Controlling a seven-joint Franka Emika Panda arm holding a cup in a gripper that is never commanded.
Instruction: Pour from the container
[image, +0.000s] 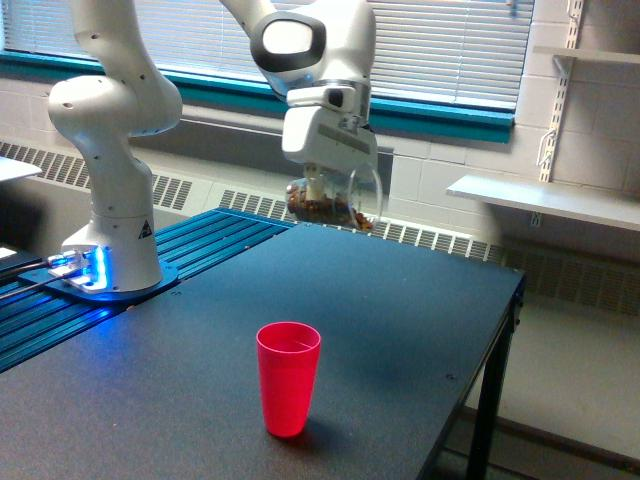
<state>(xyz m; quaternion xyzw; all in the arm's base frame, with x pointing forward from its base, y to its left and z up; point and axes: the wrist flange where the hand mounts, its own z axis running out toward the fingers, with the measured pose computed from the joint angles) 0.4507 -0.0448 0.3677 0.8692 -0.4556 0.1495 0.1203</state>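
Dark desk (420, 300): end effector (318, 187) gripping the filled clear mug (334, 200), hanging beyond the red cup (289, 377); nothing poured yet.

A white arm (110, 110) ends in a white claw (318, 185) holding a clear container (335, 200) with brown contents, above a speckled black bench (400, 300) bearing a bright red cup (288, 378), beside blue ribbed panels (200, 245).

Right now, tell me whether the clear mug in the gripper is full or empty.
Partly full. Brown contents lie along the bottom of the clear mug, held in the air by the gripper; the mug's upper part looks clear.
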